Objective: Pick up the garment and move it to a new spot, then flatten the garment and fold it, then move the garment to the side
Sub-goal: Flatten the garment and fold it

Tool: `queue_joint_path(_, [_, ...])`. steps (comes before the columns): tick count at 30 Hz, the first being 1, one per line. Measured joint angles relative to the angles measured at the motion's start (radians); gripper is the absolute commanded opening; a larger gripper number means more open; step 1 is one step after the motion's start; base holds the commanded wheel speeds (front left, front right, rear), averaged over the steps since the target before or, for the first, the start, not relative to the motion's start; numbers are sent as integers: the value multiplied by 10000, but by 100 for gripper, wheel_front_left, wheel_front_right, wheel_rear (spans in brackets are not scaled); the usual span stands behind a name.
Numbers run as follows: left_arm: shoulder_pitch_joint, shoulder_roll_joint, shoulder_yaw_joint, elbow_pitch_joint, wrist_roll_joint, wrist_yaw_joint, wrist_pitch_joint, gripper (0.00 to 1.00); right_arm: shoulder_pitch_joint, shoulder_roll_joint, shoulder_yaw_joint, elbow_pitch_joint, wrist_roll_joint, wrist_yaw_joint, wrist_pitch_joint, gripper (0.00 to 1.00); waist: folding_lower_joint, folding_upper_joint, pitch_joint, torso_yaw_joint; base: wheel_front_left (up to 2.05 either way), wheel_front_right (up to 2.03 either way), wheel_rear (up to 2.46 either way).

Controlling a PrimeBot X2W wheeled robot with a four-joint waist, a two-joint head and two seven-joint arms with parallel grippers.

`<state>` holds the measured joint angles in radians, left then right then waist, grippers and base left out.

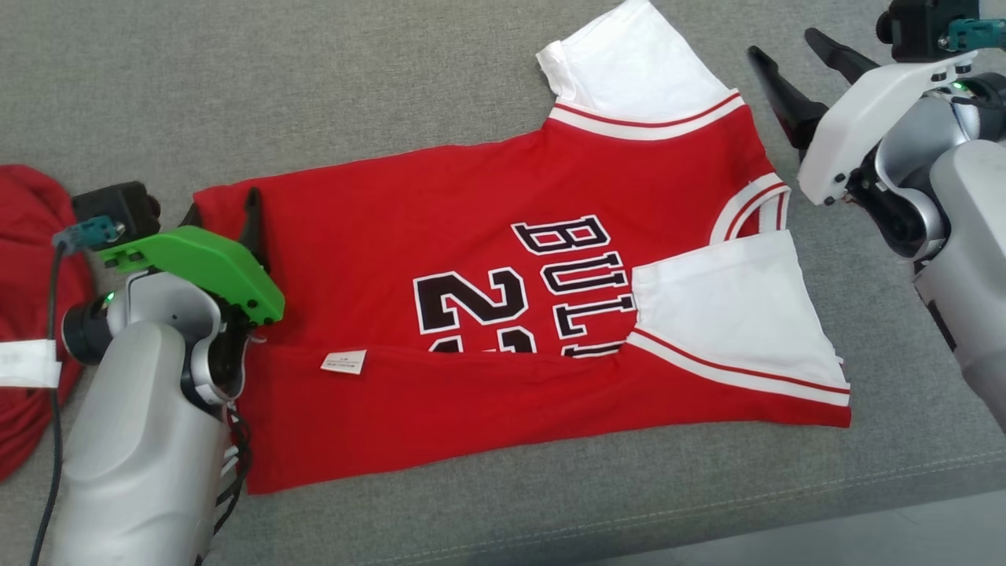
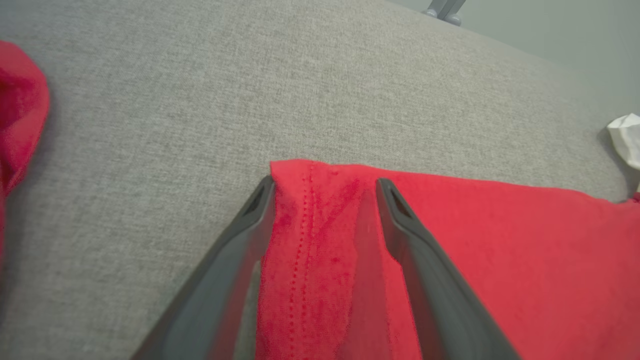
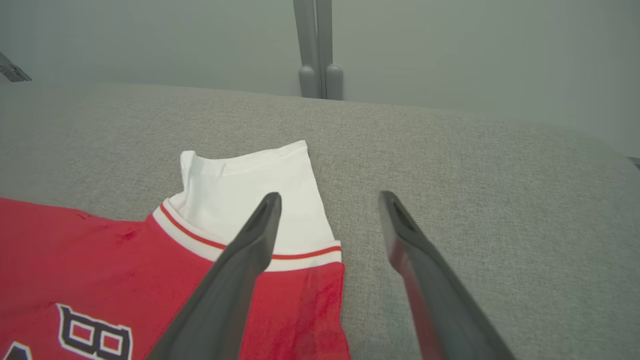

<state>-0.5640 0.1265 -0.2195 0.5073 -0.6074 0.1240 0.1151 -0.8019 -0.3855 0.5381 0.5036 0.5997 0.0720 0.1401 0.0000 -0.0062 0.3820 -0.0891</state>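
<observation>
Two claws hang wide open, and neither one holds anything. The red jersey (image 1: 487, 259) lies flat on the grey cushion (image 1: 393, 94). Its near long side is folded up over the bottom of the black number. A small white tag (image 1: 343, 362) shows on that folded part. The left gripper (image 1: 224, 216) is at the jersey's hem corner. One of its fingers is over the red cloth, and the other is just beside the jersey's edge. The right gripper (image 1: 783, 43) is at the jersey's neck end, near the far white sleeve (image 1: 629, 63). Both of its fingers are past the jersey's edge. Another red cloth (image 1: 23, 275) lies apart from the jersey, beyond its hem end.
</observation>
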Motion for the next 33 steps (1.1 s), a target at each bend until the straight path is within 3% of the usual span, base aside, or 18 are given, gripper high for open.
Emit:
queue_joint_path(10, [-816, -802, -539, 431, 311, 0, 69, 100, -941, -299, -167, 1124, -98, -2, 389, 100, 0, 0, 318, 661, 0, 0, 0])
queue_joint_path(12, [-934, -802, -633, 579, 349, 2, 58, 73, -1059, -286, -169, 1365, -98, -2, 428, 100, 0, 0, 393, 834, 0, 0, 0])
queue_joint_path(14, [-1009, -838, -734, 656, 383, 2, 21, 65, -1142, -265, -182, 1601, -98, -6, 472, 100, 0, 0, 467, 1014, 0, 0, 0])
queue_joint_path(16, [-1074, -886, -786, 700, 395, 2, -31, 72, -1186, -226, -199, 1822, -98, -31, 472, 100, 0, 0, 542, 1199, 0, 0, 0])
queue_joint_path(19, [-1178, -897, -826, 890, 447, 2, -117, 91, -1317, -180, -194, 2130, -98, -31, 472, 100, 0, 0, 650, 1463, 0, 0, 0])
queue_joint_path(21, [-1225, -909, -863, 963, 460, 2, -196, 93, -1436, -138, -190, 2288, -100, -31, 472, 100, 0, 0, 721, 1616, 0, 0, 0])
queue_joint_path(22, [-1259, -915, -878, 991, 460, 2, -224, 91, -1502, -86, -178, 2391, -107, -31, 470, 100, 0, 0, 754, 1681, 0, 0, 0])
queue_joint_path(24, [-1334, -945, -924, 1032, 458, 2, -293, 73, -1594, 23, -148, 2581, -136, -33, 468, 100, 0, 0, 817, 1791, 0, 0, 0])
queue_joint_path(26, [-1388, -961, -1058, 1072, 458, 2, -364, 71, -1635, 61, -136, 2811, -201, -46, 464, 100, 0, 0, 861, 1870, 0, 0, 0])
queue_joint_path(31, [-1569, -1045, -1352, 1244, 372, -25, -422, 44, -1792, -121, -159, 3300, -320, -123, 395, 100, 0, 0, 900, 2075, 0, 0, 0])
queue_joint_path(33, [-1582, -1058, -1450, 1296, 286, -94, -483, 43, -1890, -109, -148, 3446, -405, -127, 313, 100, 0, 0, 907, 2157, 0, 0, 0])
